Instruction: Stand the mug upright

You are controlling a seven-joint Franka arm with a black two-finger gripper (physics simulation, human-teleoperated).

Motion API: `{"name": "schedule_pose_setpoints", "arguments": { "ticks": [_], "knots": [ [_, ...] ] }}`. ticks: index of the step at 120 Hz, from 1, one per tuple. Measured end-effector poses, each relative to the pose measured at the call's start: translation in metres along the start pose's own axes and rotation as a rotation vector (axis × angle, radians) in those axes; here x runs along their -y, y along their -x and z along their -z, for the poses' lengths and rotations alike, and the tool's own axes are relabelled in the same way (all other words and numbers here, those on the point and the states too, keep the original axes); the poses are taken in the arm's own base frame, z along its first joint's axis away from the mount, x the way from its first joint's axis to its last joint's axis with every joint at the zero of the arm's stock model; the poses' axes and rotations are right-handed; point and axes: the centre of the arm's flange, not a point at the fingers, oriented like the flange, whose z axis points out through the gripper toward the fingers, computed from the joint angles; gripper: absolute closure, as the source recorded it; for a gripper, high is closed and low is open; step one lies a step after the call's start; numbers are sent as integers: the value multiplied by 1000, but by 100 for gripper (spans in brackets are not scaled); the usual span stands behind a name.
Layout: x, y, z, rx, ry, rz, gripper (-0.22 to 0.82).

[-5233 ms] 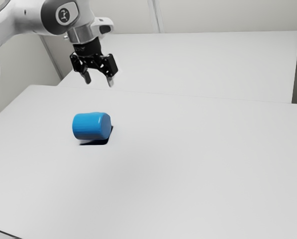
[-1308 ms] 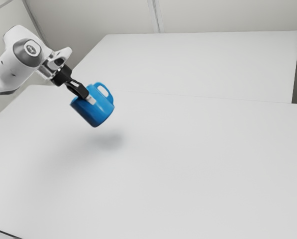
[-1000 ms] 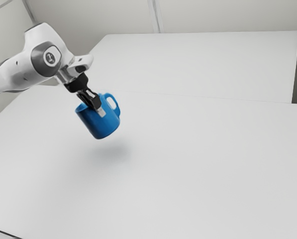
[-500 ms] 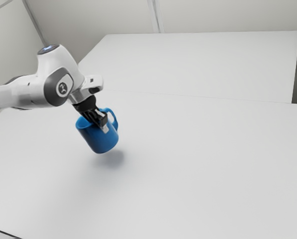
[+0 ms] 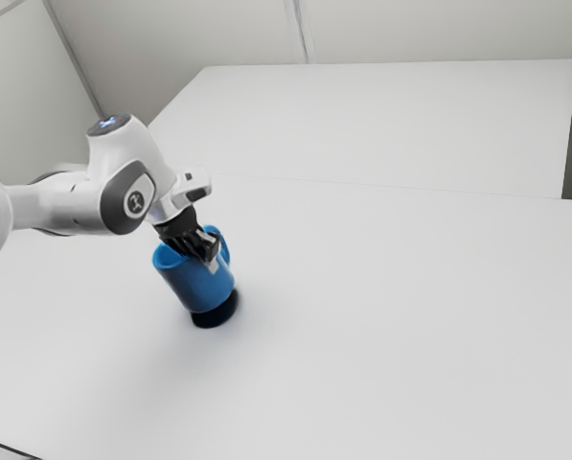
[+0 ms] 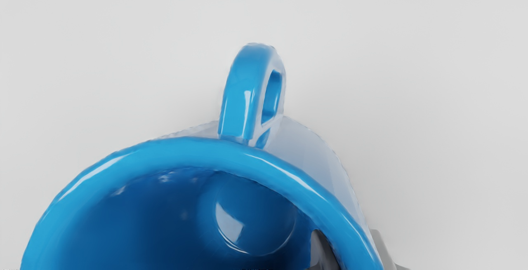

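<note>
Our black two-finger gripper was clamped on the side of the shiny, round blue mug. One grey finger went down inside the mug, and the other finger was outside, with the mug's wall pinched between them. We had the mug leaning, with its open top tipped toward the exterior view's left. Its blue loop handle stuck out near our fingers. A dark shadow lay under its bottom on the smooth white table, and we could not tell if they touched.
</note>
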Motion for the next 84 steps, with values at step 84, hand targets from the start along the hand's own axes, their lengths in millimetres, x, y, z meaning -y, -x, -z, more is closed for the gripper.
{"name": "schedule_pose_setpoints", "arguments": {
  "ticks": [84],
  "knots": [
    [0, 2, -34, 66, -18, 110, 78]
  ]
}}
